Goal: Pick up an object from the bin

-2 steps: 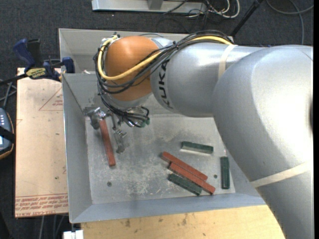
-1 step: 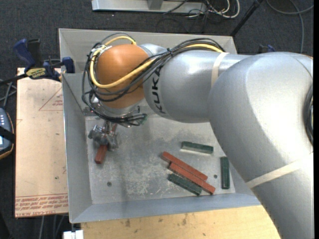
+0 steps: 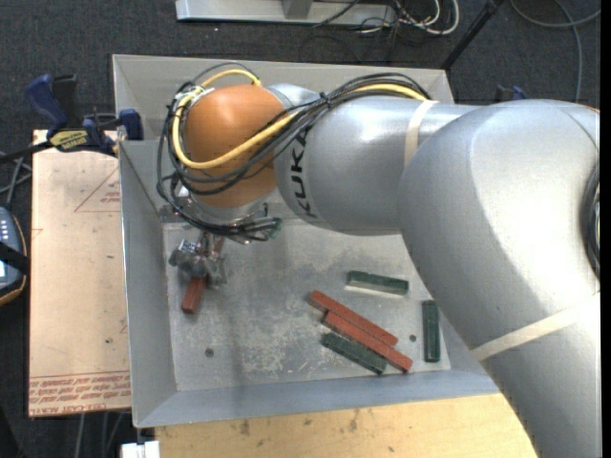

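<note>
Closest to you, the arm's thick grey link [image 3: 496, 218] comes in from the right, past its orange cover [image 3: 229, 141], to the gripper [image 3: 200, 263]. That sits low at the left of the bin [image 3: 148, 332], on the upper end of a small red block [image 3: 192, 299]; you cannot tell whether it is spread or pinching. Well apart, lower right, lie two red bars [image 3: 353, 320] and three dark green bars [image 3: 377, 282].
</note>
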You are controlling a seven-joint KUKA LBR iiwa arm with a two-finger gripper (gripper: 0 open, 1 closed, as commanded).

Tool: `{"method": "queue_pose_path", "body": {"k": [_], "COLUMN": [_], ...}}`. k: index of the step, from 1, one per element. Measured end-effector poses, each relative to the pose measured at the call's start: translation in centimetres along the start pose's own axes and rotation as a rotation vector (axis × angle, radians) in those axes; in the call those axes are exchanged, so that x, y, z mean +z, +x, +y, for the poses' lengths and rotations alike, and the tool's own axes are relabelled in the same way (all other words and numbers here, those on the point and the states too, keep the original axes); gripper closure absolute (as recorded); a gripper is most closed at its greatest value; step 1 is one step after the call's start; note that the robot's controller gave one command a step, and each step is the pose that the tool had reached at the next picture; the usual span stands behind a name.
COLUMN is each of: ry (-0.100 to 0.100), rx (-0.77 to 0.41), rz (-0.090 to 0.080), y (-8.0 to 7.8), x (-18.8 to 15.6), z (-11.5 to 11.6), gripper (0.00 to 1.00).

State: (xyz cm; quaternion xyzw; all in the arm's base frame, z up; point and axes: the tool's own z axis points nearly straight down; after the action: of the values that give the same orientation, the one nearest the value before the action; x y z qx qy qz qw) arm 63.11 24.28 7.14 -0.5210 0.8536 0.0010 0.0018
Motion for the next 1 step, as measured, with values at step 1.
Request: {"method": "queue_pose_path", "body": {"k": [1], "ry": [-0.002], "rx": [0.000], "rz": [0.002], "y": [0.09], "x": [-0.37], "z": [0.11], "gripper": [1.00]}}
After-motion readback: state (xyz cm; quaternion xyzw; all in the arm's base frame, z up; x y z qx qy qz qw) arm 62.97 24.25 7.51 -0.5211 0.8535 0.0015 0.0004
